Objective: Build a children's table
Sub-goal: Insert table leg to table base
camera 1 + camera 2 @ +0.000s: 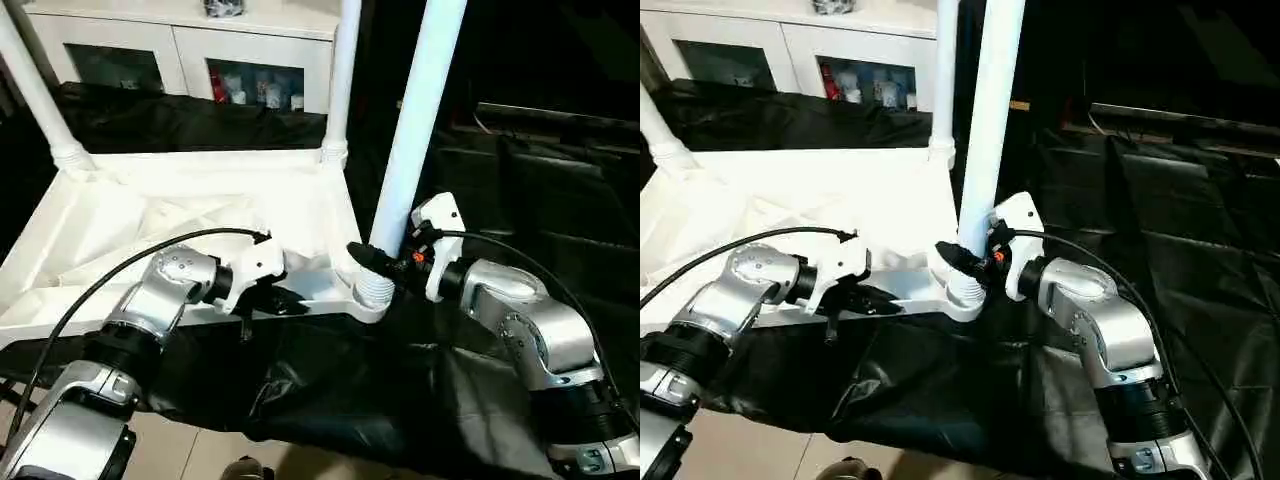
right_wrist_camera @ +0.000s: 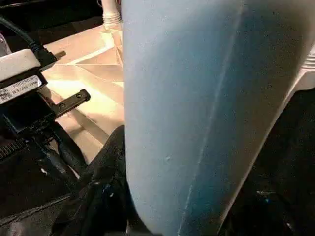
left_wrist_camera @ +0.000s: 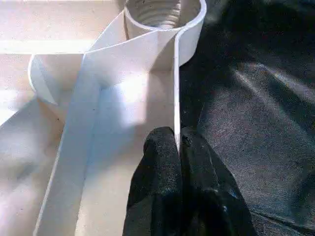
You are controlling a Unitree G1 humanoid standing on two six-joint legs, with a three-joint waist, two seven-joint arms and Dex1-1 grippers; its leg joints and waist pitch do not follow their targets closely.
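The white tabletop (image 1: 150, 220) lies upside down on a black cloth, ribbed underside up. Two white legs stand in its far corners, one at the left (image 1: 35, 90) and one at the right (image 1: 342, 70). A third leg (image 1: 420, 110) stands upright at the near right corner socket (image 1: 372, 295), its threaded end showing there. My right gripper (image 1: 372, 258) is shut on this leg just above the socket, one black finger (image 2: 110, 167) beside the tube. My left gripper (image 3: 177, 142) is shut on the tabletop's thin near rim, left of that socket (image 3: 162, 12).
A white cabinet (image 1: 190, 50) with glass-fronted doors stands behind the tabletop. The black cloth (image 1: 330, 380) hangs over the near edge, with pale floor (image 1: 200, 450) below. Dark cloth-covered surfaces (image 1: 540, 170) lie to the right.
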